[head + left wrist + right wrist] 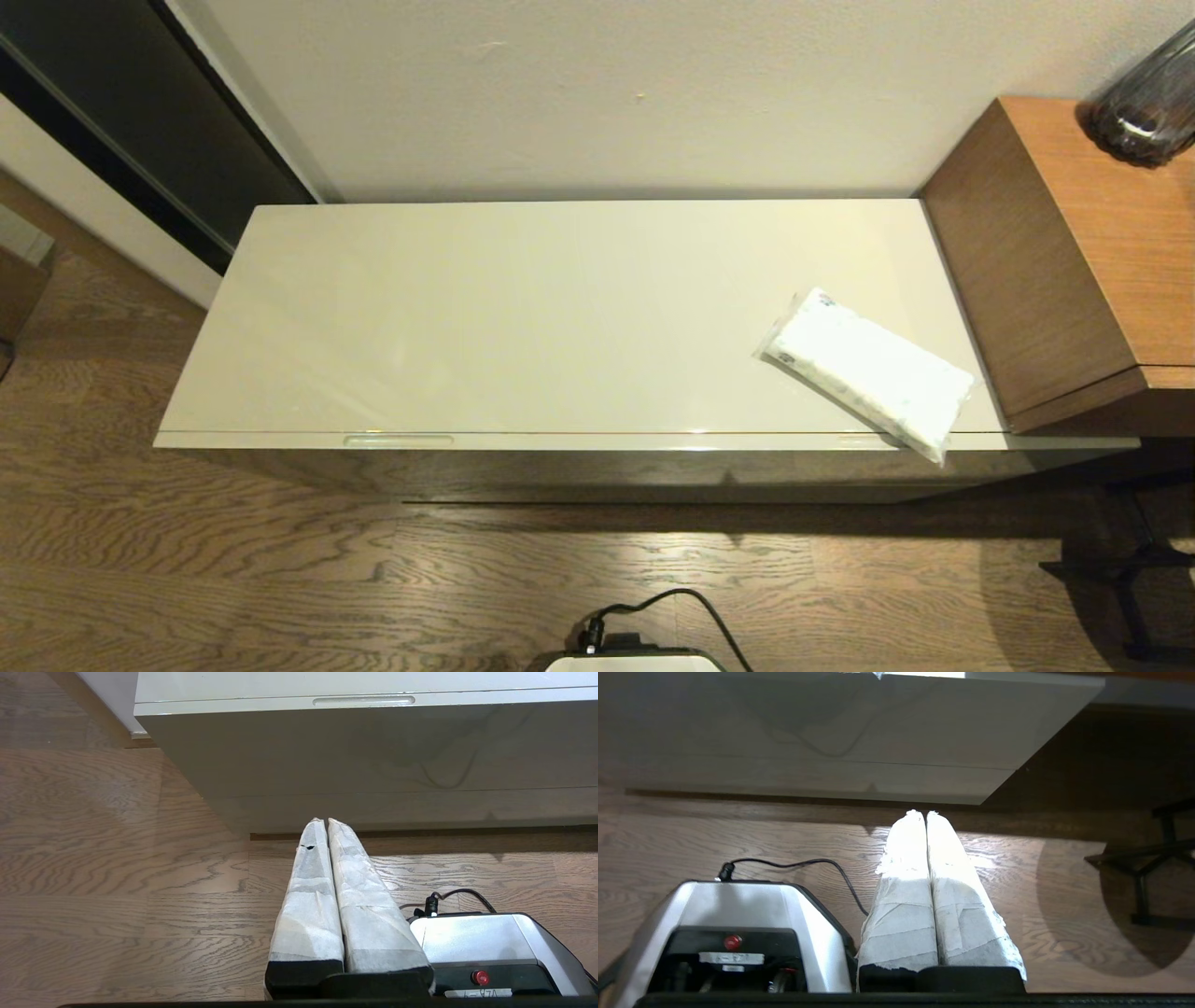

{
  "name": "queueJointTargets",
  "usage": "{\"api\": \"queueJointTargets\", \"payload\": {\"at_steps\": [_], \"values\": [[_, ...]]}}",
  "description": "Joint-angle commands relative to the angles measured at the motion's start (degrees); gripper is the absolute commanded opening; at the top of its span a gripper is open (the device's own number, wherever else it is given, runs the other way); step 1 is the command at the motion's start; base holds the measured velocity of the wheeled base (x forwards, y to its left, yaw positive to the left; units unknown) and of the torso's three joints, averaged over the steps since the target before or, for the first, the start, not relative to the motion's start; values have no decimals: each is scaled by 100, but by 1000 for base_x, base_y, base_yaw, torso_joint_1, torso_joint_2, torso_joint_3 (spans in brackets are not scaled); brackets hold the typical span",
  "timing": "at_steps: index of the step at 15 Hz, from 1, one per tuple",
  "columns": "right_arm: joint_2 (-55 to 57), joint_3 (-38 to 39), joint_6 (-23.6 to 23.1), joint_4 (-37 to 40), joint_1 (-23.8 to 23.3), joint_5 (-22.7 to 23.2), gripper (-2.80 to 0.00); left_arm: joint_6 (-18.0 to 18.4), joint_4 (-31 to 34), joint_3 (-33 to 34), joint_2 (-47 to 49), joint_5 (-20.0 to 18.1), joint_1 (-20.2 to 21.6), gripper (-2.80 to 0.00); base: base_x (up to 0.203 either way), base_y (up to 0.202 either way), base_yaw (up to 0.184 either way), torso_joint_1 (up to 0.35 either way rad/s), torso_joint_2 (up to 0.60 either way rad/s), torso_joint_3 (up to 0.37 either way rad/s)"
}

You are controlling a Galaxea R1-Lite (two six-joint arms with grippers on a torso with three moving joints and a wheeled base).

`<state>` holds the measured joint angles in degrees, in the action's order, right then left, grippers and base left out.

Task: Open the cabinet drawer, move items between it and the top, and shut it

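The glossy cream top [523,317] spans the low cabinet. Under its front edge the drawer front [597,441] is closed flush, with a slim recessed handle strip [398,441] on the left; that handle strip [363,701] also shows in the left wrist view. A white soft tissue pack [868,370] lies at the top's right front corner, overhanging the edge slightly. Slippers and tape roll are out of view. My left gripper [323,822] and right gripper [920,813] both hang low over the floor in front of the cabinet, shut and empty; neither shows in the head view.
A brown wooden unit [1074,252] abuts the cabinet's right end, with a dark glass vase [1146,103] on it. My base [635,658] and its black cable [691,607] sit on the wood floor before the cabinet. A black stand [1134,569] is at the right.
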<state>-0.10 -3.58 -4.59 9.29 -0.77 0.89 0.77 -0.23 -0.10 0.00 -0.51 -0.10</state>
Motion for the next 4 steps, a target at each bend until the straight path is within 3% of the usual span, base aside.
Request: {"api": "queueJointTargets", "payload": {"at_steps": [1,4], "values": [[19,-2,-7,3,-2,-10,-280,2,-4,1,0,-2,1,-280,0,0,0,0,0,0],[19,-2,186,-6,-2,-46,-280,2,-4,1,0,7,1,-280,0,0,0,0,0,0]]}}
